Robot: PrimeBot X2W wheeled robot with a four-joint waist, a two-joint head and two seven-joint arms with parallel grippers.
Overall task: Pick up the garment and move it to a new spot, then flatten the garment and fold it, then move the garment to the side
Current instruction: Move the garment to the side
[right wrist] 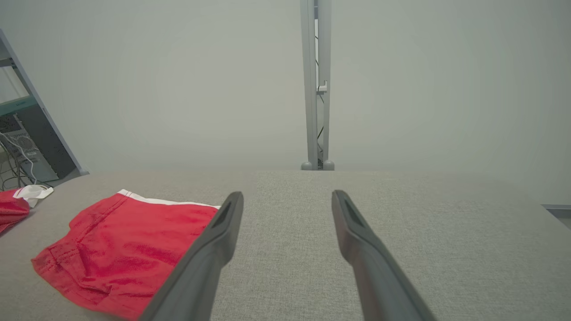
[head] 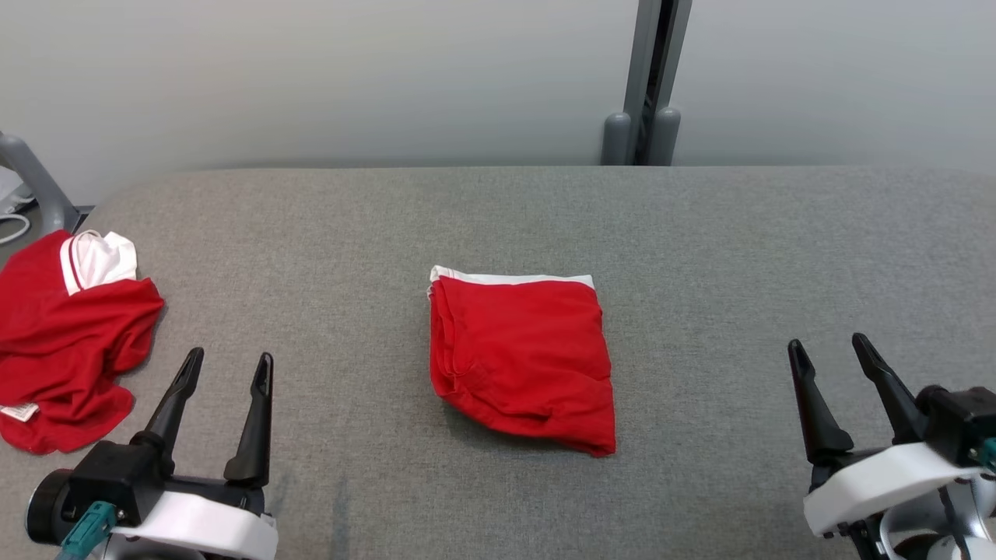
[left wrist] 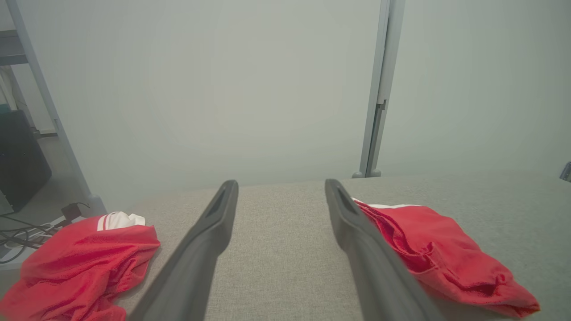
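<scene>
Red folded garment [head: 520, 362] on grey table [head: 700, 257] — left gripper [head: 230, 356], right gripper [head: 826, 341] both wide apart, empty.

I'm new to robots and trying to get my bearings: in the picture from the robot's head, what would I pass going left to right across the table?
From the left: crumpled red garment → left gripper, open → folded red garment → right gripper, open.
</scene>
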